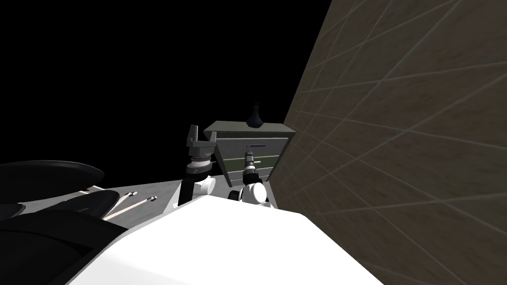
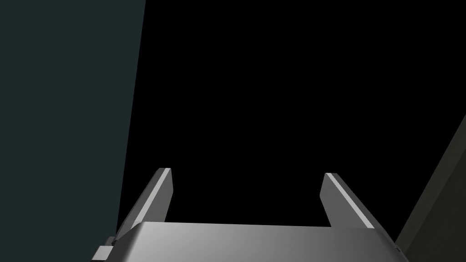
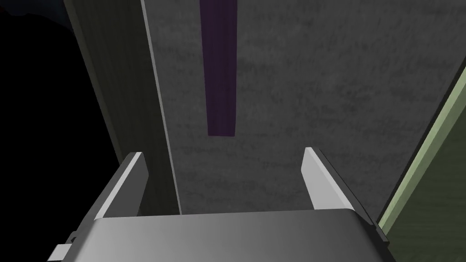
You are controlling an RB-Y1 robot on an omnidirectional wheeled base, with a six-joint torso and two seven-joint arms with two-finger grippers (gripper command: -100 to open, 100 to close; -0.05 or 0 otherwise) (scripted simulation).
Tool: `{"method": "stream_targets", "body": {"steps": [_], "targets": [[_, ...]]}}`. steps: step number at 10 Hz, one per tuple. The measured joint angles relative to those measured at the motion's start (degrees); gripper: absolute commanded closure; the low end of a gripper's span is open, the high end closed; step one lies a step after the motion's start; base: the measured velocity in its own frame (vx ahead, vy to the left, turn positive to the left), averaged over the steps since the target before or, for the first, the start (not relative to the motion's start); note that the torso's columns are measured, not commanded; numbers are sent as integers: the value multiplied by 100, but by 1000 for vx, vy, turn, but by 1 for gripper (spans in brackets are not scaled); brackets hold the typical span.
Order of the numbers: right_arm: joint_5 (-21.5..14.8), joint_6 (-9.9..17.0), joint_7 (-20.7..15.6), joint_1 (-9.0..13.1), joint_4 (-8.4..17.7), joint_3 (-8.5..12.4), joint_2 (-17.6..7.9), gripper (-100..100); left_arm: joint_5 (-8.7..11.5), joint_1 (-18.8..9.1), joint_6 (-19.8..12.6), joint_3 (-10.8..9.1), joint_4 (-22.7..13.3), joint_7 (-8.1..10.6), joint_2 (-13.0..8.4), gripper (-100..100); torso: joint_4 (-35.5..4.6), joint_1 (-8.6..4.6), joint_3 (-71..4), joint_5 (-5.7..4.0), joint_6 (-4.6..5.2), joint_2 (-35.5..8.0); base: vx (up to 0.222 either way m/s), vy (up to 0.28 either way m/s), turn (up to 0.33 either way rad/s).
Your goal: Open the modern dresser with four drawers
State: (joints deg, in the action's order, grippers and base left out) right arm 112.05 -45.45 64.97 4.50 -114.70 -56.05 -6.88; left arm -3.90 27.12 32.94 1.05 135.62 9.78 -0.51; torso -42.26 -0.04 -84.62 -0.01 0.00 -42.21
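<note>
Splayed right pincer [image 3: 224, 153], mottled grey drawer [image 3: 318, 91]

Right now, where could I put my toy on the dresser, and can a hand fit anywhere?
The dresser top is bare from its left edge to the dark bottle. The grey drawer front around the purple handle is bare ahead of the open right gripper. Crowded: the dresser's right side meets the wall; the open left gripper stands at its left.

no readable text anywhere, no label, brand, number or sign on the dresser [image 1: 250, 143], its purple handle [image 3: 219, 68] or the tiled wall [image 1: 396, 123]
</note>
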Motion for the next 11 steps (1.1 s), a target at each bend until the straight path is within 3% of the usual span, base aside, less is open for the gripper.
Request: {"method": "stream_targets", "body": {"steps": [3, 4, 10, 11], "targets": [[166, -67, -90, 89, -34, 38, 7, -100, 0, -2, -1, 0, -1, 0, 0, 0, -12, 5, 24, 1, -1, -35, 54, 19, 2], [180, -74, -108, 98, -36, 42, 8, 100, 0, -2, -1, 0, -1, 0, 0, 0, -8, 2, 17, 1, 0, -27, 5, 3, 0], [268, -187, -206, 115, -180, -35, -43, 100, 0, -4, -1, 0, -2, 0, 0, 0, -5, 0, 10, 0, 0, -15, -145, -36, -7], [271, -193, -212, 115, -184, -38, -45, -100, 0, -3, -1, 0, -2, 0, 0, 0, 4, 10, -10, 2, 0, 21, 76, 13, 28]]}}
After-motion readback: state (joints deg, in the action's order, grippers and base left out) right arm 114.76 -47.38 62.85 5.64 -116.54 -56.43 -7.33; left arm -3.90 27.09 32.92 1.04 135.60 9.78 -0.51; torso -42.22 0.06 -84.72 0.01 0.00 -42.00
